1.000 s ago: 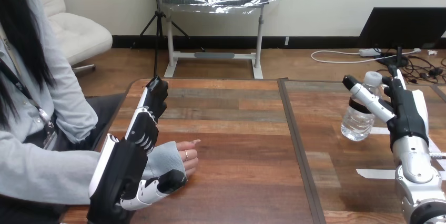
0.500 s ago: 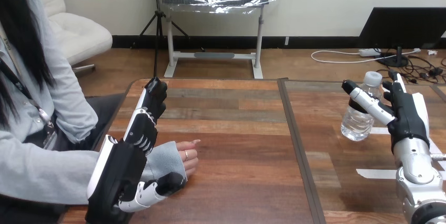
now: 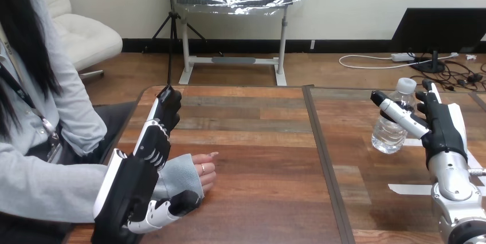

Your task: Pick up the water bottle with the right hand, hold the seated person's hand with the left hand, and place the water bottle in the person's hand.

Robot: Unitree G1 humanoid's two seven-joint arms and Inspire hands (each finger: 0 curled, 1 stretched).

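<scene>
Water bottle is your job now. Your right hand is spread wide beside it, with the thumb across its front and the fingers straight up behind. Push in close, then curl them round the middle so it can't tip. It stands on the tabletop, far to your right. Your left hand has straight fingers and sits by the person's hand. You can't tell if its thumb touches the sleeve.

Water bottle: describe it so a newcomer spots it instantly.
Wooden table, right half: a water bottle stands upright beside the right hand, whose thumb crosses its front. Clear plastic, white cap; its neighbours are flat white tape strips.
</scene>
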